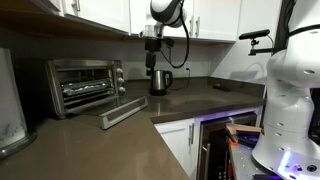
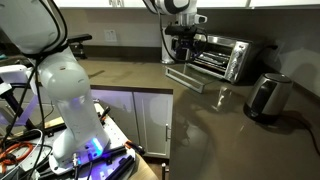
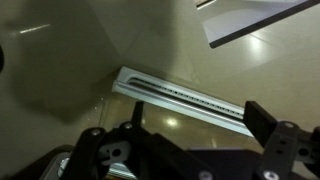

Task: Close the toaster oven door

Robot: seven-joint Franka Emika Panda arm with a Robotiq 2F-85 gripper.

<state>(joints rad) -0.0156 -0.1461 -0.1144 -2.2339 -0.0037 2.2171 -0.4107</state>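
The toaster oven point(image 1: 85, 85) stands on the worktop point(image 1: 205, 102) with its door point(image 1: 124, 112) dropped flat, well short of closed. The fingers point(image 3: 280, 140) are spread wide and hold nothing, and they hang above the door's handle bar point(image 3: 180, 95) (the wrist view looks almost straight down on it). I judge this the approach step. Next the arm should descend, catch the front edge from beneath and swing the door up about its bottom hinge.
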